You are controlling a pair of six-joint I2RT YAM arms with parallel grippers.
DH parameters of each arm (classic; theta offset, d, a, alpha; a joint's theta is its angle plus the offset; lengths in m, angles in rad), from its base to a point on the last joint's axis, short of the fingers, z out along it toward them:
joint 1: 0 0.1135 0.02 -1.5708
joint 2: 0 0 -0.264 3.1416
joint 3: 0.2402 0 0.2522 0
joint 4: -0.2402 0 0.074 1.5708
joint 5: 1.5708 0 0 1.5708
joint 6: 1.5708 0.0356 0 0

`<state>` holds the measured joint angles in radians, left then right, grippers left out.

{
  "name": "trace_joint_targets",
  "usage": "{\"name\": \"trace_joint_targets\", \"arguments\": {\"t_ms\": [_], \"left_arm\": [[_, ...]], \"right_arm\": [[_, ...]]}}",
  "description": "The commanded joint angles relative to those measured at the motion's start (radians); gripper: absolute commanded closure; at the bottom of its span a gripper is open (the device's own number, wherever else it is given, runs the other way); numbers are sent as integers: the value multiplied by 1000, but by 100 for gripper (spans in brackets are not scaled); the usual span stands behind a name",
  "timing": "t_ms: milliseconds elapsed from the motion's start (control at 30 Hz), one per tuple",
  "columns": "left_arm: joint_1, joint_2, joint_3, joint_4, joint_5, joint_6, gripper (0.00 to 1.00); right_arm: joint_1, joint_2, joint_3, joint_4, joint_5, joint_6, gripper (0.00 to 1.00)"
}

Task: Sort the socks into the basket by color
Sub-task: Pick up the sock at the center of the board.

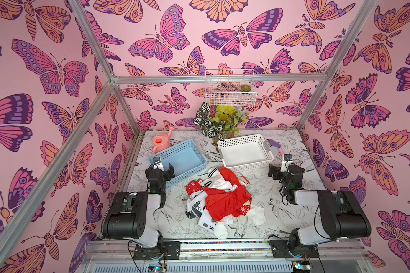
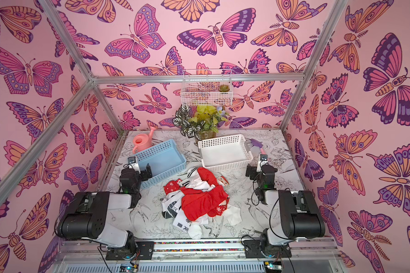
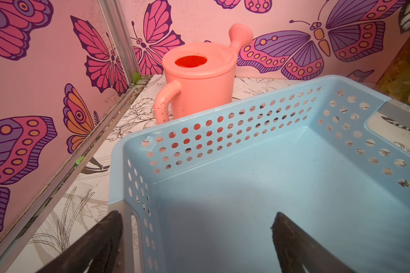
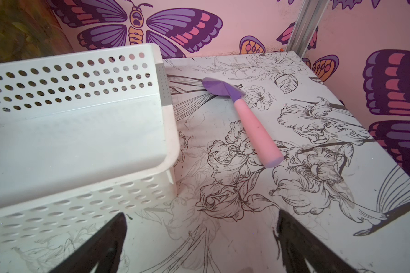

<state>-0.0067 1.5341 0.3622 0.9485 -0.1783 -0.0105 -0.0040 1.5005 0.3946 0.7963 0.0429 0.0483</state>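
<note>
Socks [image 1: 219, 201] lie heaped; red ones over white, black-striped ones.

No writing, brand, label or number can be read in any view. The walls [image 1: 199, 47] carry only butterfly prints, and the table [image 1: 282, 212] only line drawings of flowers and birds. The socks [image 1: 223, 201] show snowflakes, stripes and chevrons, with no letters.
</note>
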Motion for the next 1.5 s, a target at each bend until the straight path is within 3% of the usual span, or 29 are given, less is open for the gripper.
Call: {"name": "trace_joint_targets", "arguments": {"t_ms": [0,600,700,800,900,967,1067,1133,1200,1333,1467], "left_arm": [[0,10,-2,-28,22,1,0],[-1,8,-5,-20,17,4,0],[-3,-58,-17,-50,-13,-7,0],[-3,-167,3,-173,-42,-15,0],[-4,-318,42,-350,-150,-97,0],[-4,-401,80,-474,-220,-190,0],[-4,-502,164,-711,-233,-293,0],[-3,-550,216,-875,-274,-434,0],[2,-593,245,-1010,-309,-583,0],[4,-631,293,-1032,-47,-519,0],[-17,-575,416,-1129,98,-496,0]], "right_arm": [[4,4,13,1,-8,-1,1],[4,3,12,2,-6,1,1],[4,-7,30,-7,57,31,1],[4,-36,202,-386,156,49,1],[4,-3,399,-747,205,91,1],[4,9,445,-831,189,132,1],[2,-33,439,-890,203,244,1],[-6,-53,446,-946,260,339,1],[-33,-62,489,-1057,220,377,1],[-52,-77,577,-1244,127,390,1],[-23,-113,650,-1382,125,382,1]]}}
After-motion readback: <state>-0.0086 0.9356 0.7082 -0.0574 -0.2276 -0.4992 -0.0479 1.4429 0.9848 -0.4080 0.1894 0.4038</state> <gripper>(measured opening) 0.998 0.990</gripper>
